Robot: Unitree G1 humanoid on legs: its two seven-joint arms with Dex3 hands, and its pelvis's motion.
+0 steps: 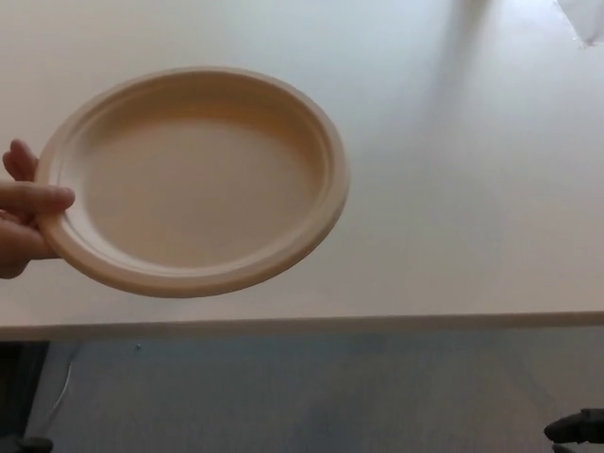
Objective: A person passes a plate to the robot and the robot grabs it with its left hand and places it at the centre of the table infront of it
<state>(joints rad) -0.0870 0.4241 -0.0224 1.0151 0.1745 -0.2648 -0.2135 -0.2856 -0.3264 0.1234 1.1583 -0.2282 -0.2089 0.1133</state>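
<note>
We see a person's hand (pixel 24 212) coming in from the left edge, holding a beige round plate (pixel 193 179) by its left rim. The thumb lies flat across the top of the rim, pointing right, while another fingertip shows just above it against the rim's outer edge; the rest of that hand is cut off by the frame. The plate is held face up, tilted slightly, above the pale table (pixel 472 189), over its near left part, and its lower rim reaches close to the table's front edge. Below that edge lies a grey floor (pixel 311 396). At the bottom right corner we make out a small black part (pixel 578 429), likely the robot's right hand, but we cannot tell how its fingers stand. The robot's left hand shows only as a small dark tip at the bottom left corner.
</note>
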